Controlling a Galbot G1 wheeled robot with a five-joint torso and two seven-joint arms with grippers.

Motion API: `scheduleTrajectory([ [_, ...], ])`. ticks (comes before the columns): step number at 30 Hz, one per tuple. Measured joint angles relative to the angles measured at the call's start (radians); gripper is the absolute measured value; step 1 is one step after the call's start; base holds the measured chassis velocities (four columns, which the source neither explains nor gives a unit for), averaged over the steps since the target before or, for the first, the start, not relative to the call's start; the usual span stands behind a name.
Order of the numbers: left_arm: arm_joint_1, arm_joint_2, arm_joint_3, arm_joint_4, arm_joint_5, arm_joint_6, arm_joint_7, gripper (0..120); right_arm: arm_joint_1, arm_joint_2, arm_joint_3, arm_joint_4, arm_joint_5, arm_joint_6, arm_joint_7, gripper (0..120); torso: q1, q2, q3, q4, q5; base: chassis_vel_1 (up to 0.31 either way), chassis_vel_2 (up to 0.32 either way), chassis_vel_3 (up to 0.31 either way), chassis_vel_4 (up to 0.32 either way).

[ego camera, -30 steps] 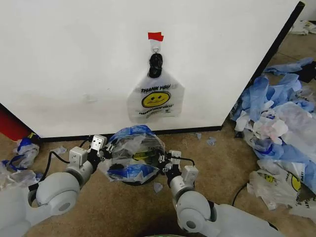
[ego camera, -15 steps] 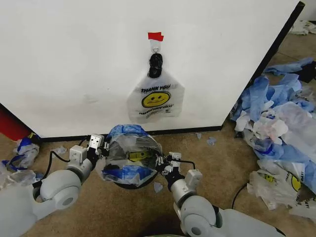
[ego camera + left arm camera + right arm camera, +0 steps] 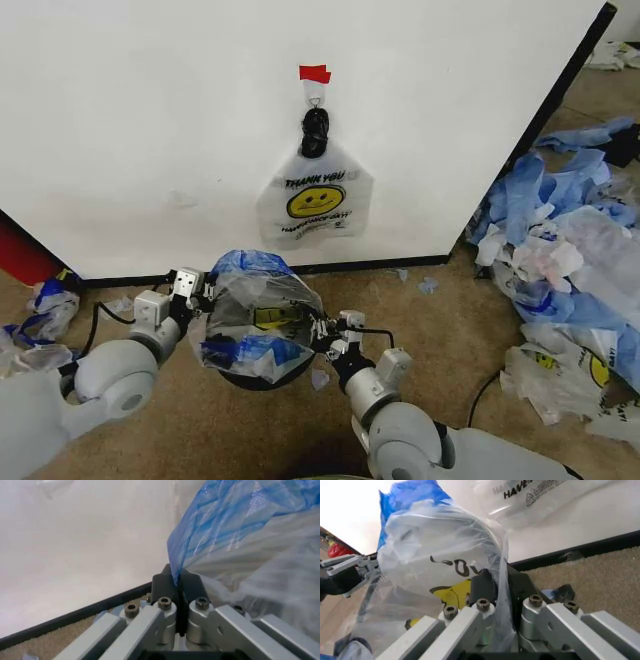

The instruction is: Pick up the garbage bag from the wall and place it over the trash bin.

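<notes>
- Garbage bag (image 3: pixel 258 318): translucent white, blue patches, yellow smiley print.
- Wall (image 3: pixel 150 120): plain white, black baseboard, red tape (image 3: pixel 315 73).
- Hanging bag (image 3: pixel 313 200): white, yellow smiley, black lettering.

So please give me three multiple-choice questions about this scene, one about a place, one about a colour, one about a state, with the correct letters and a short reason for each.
1. Where is the garbage bag that the grippers are handling?
A. Lying flat on the carpet
B. Stretched above the trash bin, between the two grippers
C. Hanging on the wall hook

2. What colour is the tape above the hook on the wall?
A. Red
B. Green
C. Yellow

3. What is the state of the left gripper?
A. Open, away from the bag
B. Closed on nothing
C. Shut on a blue edge of the bag

Answers:
1 B: in the head view the bag spans between the left gripper and the right gripper, over the bin.
2 A: the strip is plainly red.
3 C: the left wrist view shows the fingers pinching the blue plastic.
</notes>
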Motion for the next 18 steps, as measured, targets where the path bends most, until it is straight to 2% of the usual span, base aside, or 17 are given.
scheduleTrajectory([
  [6, 0.0, 0.024, -0.009, -0.004, -0.009, 0.0, 0.011, 0, 0.011, -0.001, -0.014, 0.0, -0.002, 0.004, -0.007, 1, 0.0, 0.0, 0.0, 0.0001, 0.0, 0.0, 0.0, 0.0, 0.0],
  [18, 0.002, 0.034, -0.005, 0.062, -0.002, -0.014, 0.04, 0, 0.019, -0.01, -0.03, 0.01, 0.011, 0.083, -0.106, 1, 0.0, 0.0, 0.0, 0.0, -0.0002, 0.0, 0.0, 0.0, 0.0],
])
